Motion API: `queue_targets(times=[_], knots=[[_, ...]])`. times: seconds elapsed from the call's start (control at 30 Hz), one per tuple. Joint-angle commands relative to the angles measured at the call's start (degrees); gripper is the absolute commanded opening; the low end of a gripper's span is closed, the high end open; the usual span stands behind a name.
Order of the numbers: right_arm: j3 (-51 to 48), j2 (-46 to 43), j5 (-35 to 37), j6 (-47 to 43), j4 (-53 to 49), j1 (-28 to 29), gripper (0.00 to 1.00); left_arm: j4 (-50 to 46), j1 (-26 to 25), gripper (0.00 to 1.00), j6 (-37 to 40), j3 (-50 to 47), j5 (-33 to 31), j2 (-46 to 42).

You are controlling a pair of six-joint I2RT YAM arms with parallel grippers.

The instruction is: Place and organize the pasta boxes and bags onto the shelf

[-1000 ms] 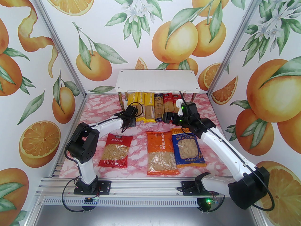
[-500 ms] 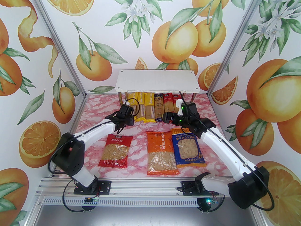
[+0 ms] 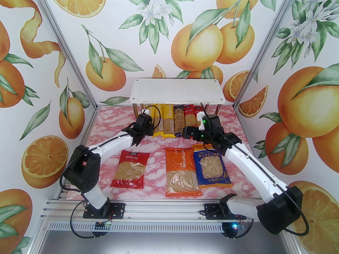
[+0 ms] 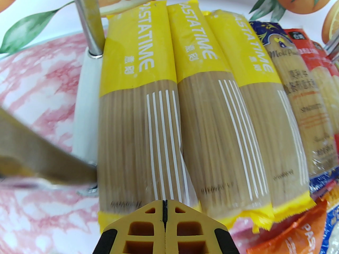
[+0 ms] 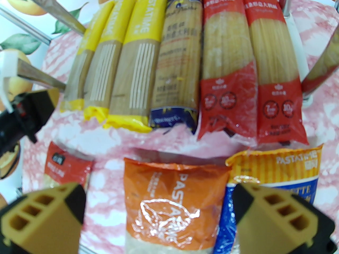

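At centre left of the top view the left end effector (image 4: 164, 204), pinched shut and empty, sits at the near end of the leftmost yellow spaghetti pack (image 4: 132, 131), one of six long packs lying side by side on the lower board of the shelf (image 3: 176, 91). Below, the red bag (image 3: 129, 171), orange bag (image 3: 181, 172) and blue bag (image 3: 212, 168) lie flat on the counter (image 3: 111, 120), so shelving the bags looks like the step in hand. At centre right the right end effector (image 5: 159, 194) hangs wide and empty over the orange bag's top edge; next it likely must drop, grip and lift.
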Motion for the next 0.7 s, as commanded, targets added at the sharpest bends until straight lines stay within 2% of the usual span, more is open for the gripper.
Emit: queue_targets(times=[0.0, 0.37, 0.67], knots=[[-0.2, -0.8, 1.0, 0.3, -0.2, 0.3, 0.96, 4.5, -0.2, 0.00, 1.5, 2.5, -1.4, 1.5], [0.0, -1.5, 1.7, -0.2, -1.4, 0.3, 0.97, -1.6, -0.3, 0.00, 1.1, 2.2, -4.3, 6.0], [0.2, -1.9, 2.0, -0.5, -2.0, 0.3, 0.97, -5.4, -0.2, 0.00, 1.0, 2.8, -3.8, 8.3]])
